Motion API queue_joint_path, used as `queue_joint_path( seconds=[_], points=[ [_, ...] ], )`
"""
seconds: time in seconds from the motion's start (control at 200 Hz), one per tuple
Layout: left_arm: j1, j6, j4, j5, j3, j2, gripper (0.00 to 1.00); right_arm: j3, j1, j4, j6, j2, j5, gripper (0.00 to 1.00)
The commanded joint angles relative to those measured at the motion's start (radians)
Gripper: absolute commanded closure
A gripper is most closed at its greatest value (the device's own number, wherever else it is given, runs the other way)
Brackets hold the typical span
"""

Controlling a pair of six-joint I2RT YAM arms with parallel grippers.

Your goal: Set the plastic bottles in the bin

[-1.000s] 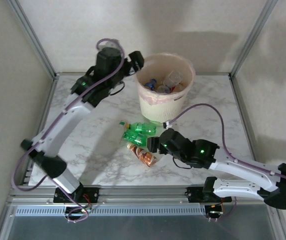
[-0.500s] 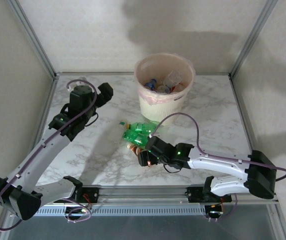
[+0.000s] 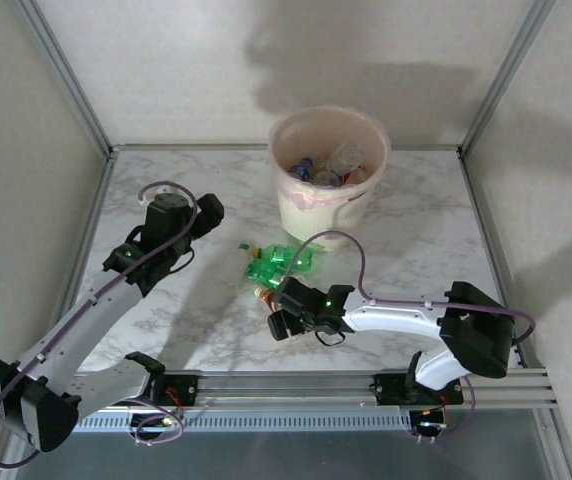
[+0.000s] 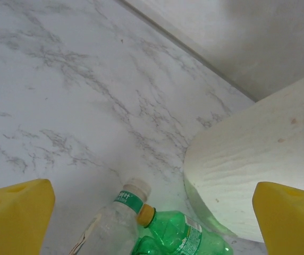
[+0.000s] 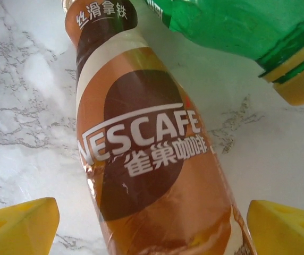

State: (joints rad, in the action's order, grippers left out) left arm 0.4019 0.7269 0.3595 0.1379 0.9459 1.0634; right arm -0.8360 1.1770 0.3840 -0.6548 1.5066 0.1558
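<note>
An orange-brown Nescafe bottle (image 5: 152,159) lies on the marble between the yellow fingers (image 5: 19,223) of my right gripper (image 5: 152,231), which is open and straddles it with table showing on both sides. In the top view that gripper (image 3: 280,322) covers most of this bottle (image 3: 264,294). Green bottles (image 3: 284,262) lie just behind it, near the peach bin (image 3: 311,215), which holds several bottles (image 3: 328,170). My left gripper (image 3: 209,208) hangs open and empty left of the bin. Its view shows a clear bottle (image 4: 115,223), a green bottle (image 4: 181,236) and the bin wall (image 4: 258,159).
Metal frame posts (image 3: 66,75) and pale walls enclose the marble table (image 3: 416,240). A rail (image 3: 296,385) runs along the near edge. The right arm's cable (image 3: 361,260) loops above the table beside the bin.
My left arm has swung back from the bin's rim and come down over the left of the table. My right gripper has moved left and down over the Nescafe bottle.
</note>
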Motion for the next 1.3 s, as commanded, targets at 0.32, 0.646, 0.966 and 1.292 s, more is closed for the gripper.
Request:
queue_joint_path(
  seconds=[0.32,0.646,0.966,1.292],
  points=[
    [-0.037,0.041,-0.016,-0.040,-0.048,-0.020,0.08,-0.041,0.011,-0.022,0.034,0.101,-0.001,0.26],
    [-0.058,0.058,-0.019,-0.055,-0.055,-0.019,0.09,-0.065,0.017,0.008,0.030,0.015,-0.004,0.38],
    [-0.066,0.066,-0.018,-0.057,-0.053,-0.015,0.09,-0.188,0.070,0.110,0.014,-0.109,0.061,0.41],
    [-0.072,0.070,-0.023,-0.066,-0.051,-0.013,0.10,-0.489,0.070,0.234,0.006,-0.225,0.313,0.40]
  ],
)
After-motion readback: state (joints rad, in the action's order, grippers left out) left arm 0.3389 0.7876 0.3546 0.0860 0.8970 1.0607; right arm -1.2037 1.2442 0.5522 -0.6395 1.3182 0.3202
